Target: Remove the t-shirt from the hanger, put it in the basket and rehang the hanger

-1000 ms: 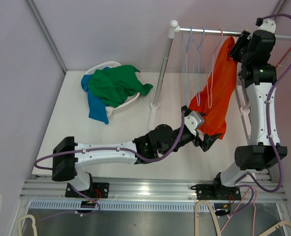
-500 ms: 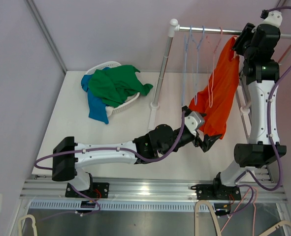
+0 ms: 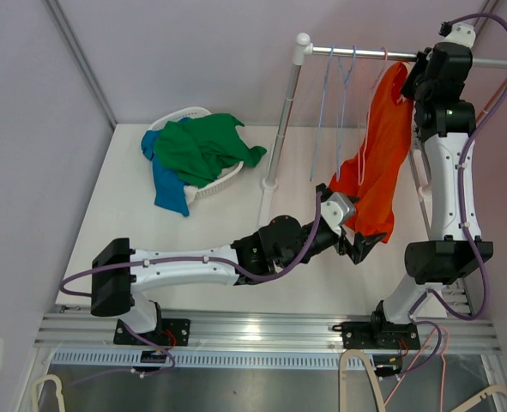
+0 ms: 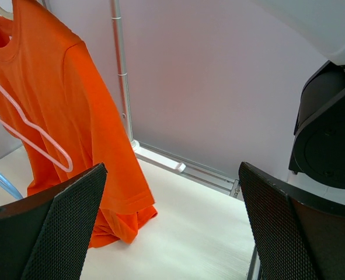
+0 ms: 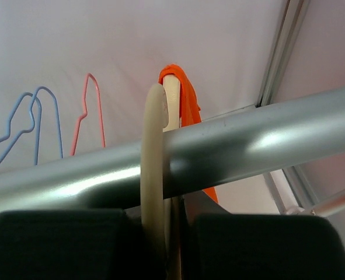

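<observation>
An orange t-shirt (image 3: 382, 163) hangs on a cream hanger (image 5: 154, 157) whose hook sits over the metal rail (image 5: 248, 146). The shirt's hem rests crumpled on the table (image 4: 111, 224). High at the rail, my right gripper (image 3: 418, 75) is shut on the hanger's hook just under the bar, its jaws pressed against the cream stem (image 5: 166, 233). My left gripper (image 3: 362, 245) stays high above the table near the shirt, open wide, with nothing between its fingers (image 4: 172, 169). The shirt (image 4: 49, 105) is behind it.
Two blue wire hangers (image 3: 326, 112) and a pink one (image 3: 369, 129) hang on the rail (image 3: 365, 56). The rack's post (image 3: 283, 112) stands mid-table. A white basket (image 3: 180, 113) with green and blue clothes (image 3: 202, 150) sits at the back left.
My right gripper has shut on the hanger's hook. The shirt has swung slightly left. The left arm has not moved.
</observation>
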Controlling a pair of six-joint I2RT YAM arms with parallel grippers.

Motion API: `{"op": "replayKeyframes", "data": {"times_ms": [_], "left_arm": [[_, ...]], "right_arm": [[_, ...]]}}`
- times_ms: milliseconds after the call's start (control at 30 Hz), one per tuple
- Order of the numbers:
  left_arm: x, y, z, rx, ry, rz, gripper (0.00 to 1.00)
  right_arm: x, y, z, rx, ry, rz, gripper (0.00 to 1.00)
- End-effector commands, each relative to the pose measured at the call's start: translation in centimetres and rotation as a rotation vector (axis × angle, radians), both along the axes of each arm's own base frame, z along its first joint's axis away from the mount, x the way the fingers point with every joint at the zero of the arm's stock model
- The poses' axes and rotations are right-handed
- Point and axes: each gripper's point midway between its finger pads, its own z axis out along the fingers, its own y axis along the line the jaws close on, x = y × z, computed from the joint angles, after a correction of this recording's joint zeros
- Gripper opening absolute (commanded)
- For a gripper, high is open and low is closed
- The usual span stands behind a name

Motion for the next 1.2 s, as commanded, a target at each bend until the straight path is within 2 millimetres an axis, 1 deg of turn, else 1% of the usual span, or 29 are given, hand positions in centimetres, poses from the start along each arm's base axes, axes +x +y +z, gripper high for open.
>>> {"op": "replayKeyframes", "data": {"times_ms": [0,133,200,267,300,433,500,533,567,600,633,667,733,767,800,900,967,1000,1033,1067,1100,1133,1167], "left_arm": [[0.0,0.3,0.8,-0.032,0.011,-0.010,0.99],[0.0,0.3,0.7,-0.031,0.013,-0.012,0.99],[0.0,0.3,0.7,-0.030,0.013,-0.012,1.00],[0.1,0.4,0.8,-0.029,0.011,-0.007,1.00],[0.1,0.4,0.8,-0.028,0.010,-0.007,0.99],[0.2,0.7,1.1,-0.031,0.005,0.000,0.99],[0.2,0.8,1.3,-0.035,0.003,0.001,0.99],[0.2,1.0,1.4,-0.038,0.003,0.002,1.00],[0.2,1.0,1.5,-0.039,0.001,0.004,1.00],[0.2,1.1,1.4,-0.036,0.002,0.005,1.00],[0.3,1.1,1.2,-0.031,0.002,0.007,1.00],[0.3,1.2,1.4,-0.032,0.001,0.009,1.00],[0.3,1.3,1.4,-0.027,0.000,0.013,0.99],[0.4,1.4,1.5,-0.028,-0.002,0.021,0.99],[0.6,1.5,1.4,-0.025,0.000,0.030,0.99],[1.3,1.8,1.2,-0.028,0.005,0.076,1.00],[1.7,1.8,1.6,-0.053,0.003,0.105,1.00],[2.3,1.6,0.9,-0.047,0.008,0.133,1.00],[2.5,1.4,0.7,-0.036,-0.017,0.145,1.00],[2.7,1.1,1.1,-0.042,-0.039,0.154,0.99],[2.8,0.3,0.2,-0.024,-0.043,0.157,0.99],[2.9,0.1,0.0,-0.017,-0.056,0.156,1.00],[2.6,-0.4,0.0,-0.017,-0.074,0.145,0.99]], "right_arm": [[-0.3,-0.3,2.7,-0.017,-0.070,-0.022,0.00],[-0.4,-0.3,3.0,-0.019,-0.071,-0.022,0.00],[-0.5,-0.3,3.4,-0.022,-0.083,-0.023,0.00],[-0.9,-0.3,4.3,-0.026,-0.106,-0.021,0.00],[-1.0,1.0,4.9,-0.026,-0.121,0.006,0.00],[-2.0,1.8,7.0,-0.034,-0.165,0.024,0.00],[-3.1,2.6,8.4,-0.043,-0.197,0.041,0.00],[-3.4,3.0,8.1,-0.047,-0.189,0.054,0.00],[-4.6,3.6,9.2,-0.047,-0.220,0.067,0.00],[-5.3,3.7,9.4,-0.050,-0.227,0.070,0.00],[-5.9,3.5,9.4,-0.049,-0.230,0.049,0.00],[-7.0,3.4,9.2,-0.041,-0.229,0.042,0.00],[-8.2,3.0,8.7,-0.028,-0.220,0.021,0.00],[-8.3,2.9,7.2,-0.027,-0.183,0.015,0.00],[-9.7,2.7,7.7,-0.020,-0.197,0.006,0.00],[-11.4,2.4,6.5,0.014,-0.173,-0.013,0.00],[-12.1,2.5,6.0,0.048,-0.163,-0.018,0.00],[-12.3,2.6,5.6,0.058,-0.156,-0.015,0.00],[-12.8,2.8,5.9,0.070,-0.166,-0.007,0.00],[-13.0,3.0,5.9,0.085,-0.166,-0.003,0.00],[-13.2,3.2,6.0,0.092,-0.167,0.003,0.00],[-13.5,3.3,6.5,0.098,-0.175,0.009,0.00],[-13.6,3.5,6.4,0.105,-0.168,0.016,0.00]]}}
